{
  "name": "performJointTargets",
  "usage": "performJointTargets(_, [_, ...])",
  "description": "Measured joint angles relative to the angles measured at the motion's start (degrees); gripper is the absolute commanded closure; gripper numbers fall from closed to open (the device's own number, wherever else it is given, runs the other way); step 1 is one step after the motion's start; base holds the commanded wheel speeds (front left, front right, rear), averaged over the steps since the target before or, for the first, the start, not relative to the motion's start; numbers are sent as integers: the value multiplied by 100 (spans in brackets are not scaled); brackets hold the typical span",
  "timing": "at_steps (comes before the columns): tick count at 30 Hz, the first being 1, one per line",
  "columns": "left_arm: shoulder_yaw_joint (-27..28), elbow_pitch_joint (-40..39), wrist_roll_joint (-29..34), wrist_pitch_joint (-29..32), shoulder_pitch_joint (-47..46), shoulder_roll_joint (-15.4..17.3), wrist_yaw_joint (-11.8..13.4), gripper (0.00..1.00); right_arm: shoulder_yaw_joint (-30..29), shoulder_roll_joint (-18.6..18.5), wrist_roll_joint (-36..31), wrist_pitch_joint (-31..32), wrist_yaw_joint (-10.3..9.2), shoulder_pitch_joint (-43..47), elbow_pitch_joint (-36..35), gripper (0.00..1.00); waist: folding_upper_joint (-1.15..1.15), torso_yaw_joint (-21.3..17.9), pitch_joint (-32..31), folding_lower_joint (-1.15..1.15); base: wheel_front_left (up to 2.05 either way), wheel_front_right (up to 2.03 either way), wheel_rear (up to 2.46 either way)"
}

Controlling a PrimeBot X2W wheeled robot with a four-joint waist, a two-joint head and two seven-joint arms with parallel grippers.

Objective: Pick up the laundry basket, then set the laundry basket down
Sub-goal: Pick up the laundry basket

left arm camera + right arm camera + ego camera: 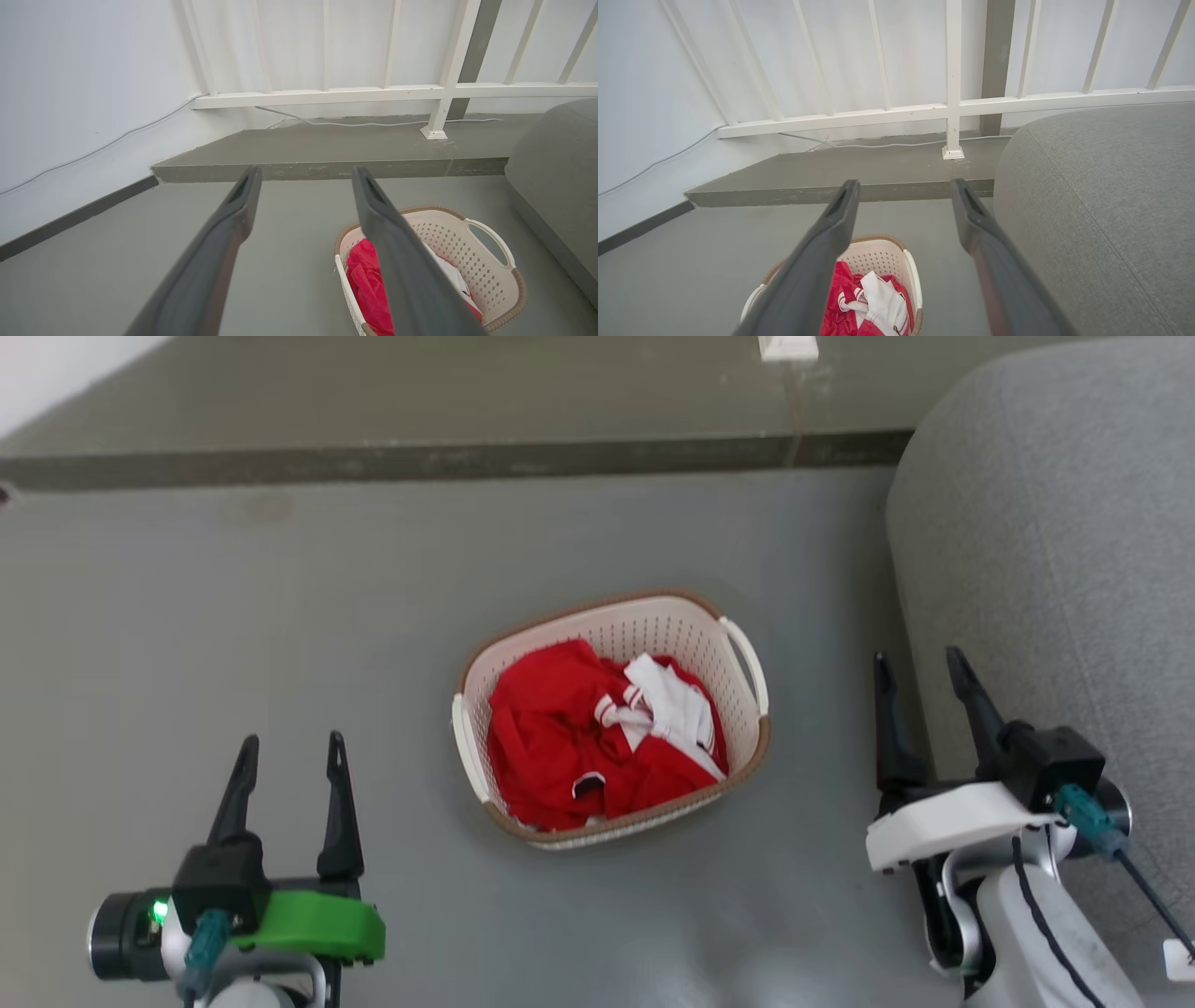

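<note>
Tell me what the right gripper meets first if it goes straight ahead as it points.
Probably the raised grey step: the right gripper aims at its front edge. The laundry basket lies below that line, the grey sofa just beside it; depth is unclear.

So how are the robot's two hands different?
The left gripper wears a green band; the right gripper wears a white band. The left gripper hangs over bare floor, left of the basket; the right gripper sits right of it, beside the grey sofa. Both have two dark fingers, stand open and hold nothing.
</note>
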Motion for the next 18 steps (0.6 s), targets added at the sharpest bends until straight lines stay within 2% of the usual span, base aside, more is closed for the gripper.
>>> performJointTargets(9, [3,634,-143,-1,-675,-21,-8,0,-146,-115,9,0,137,-706,474,0,0,6,713,0,0,0,0])
performJointTargets(18, [-43,1334,-327,-1,-1472,-55,-59,0,-207,-114,9,0,187,-1532,546,0,0,23,1450,0,0,0,0])
